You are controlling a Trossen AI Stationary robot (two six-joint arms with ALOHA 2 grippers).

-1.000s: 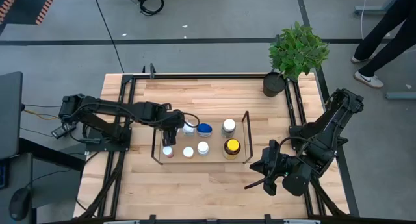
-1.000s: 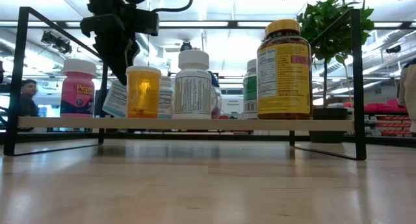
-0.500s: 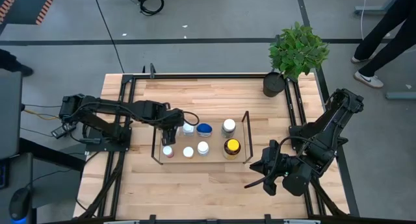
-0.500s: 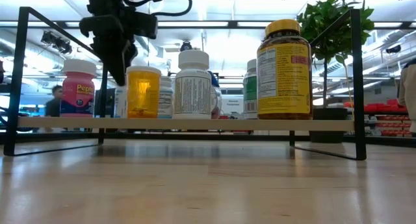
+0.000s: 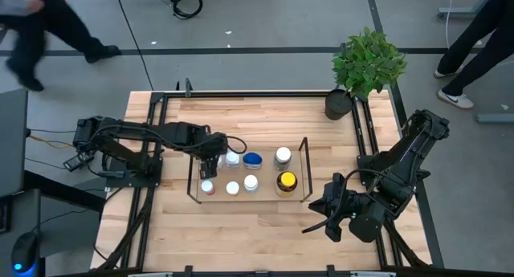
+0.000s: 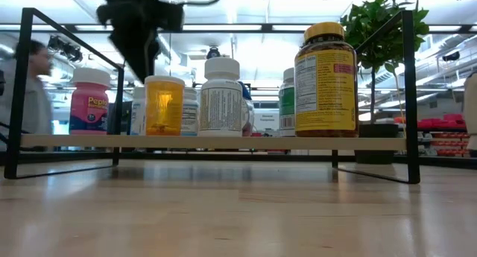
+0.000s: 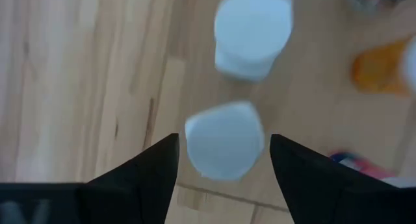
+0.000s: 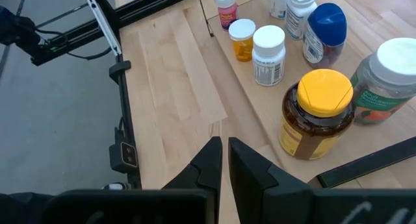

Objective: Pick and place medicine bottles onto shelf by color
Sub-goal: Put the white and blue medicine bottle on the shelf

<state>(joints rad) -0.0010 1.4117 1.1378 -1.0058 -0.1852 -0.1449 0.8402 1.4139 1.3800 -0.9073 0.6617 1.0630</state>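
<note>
The shelf (image 5: 305,169) stands mid-table with several bottles upright on its board (image 6: 223,141): a pink one (image 6: 90,102), an orange one (image 6: 164,104), white-capped ones (image 6: 221,97), a blue-capped one (image 5: 252,159) and the yellow-capped amber one (image 6: 325,80). My left gripper (image 5: 210,159) is open above the shelf's far left part. Its fingers stand on either side of a white cap (image 7: 224,139) below them without touching it. That bottle (image 6: 136,112) stands upright behind the orange one. My right gripper (image 5: 315,217) is shut and empty, right of the shelf near the front.
A potted plant (image 5: 338,104) stands at the table's far right corner. A black frame (image 5: 152,132) edges the table. Bare wood lies in front of the shelf (image 5: 241,229). One person walks on the floor beyond the far left (image 5: 48,20) and another stands beyond the far right (image 5: 474,36).
My left gripper held a white-capped bottle tilted over the shelf's far left part, set it upright on the board, and has then gone up clear of it. The bottle now stands alone.
</note>
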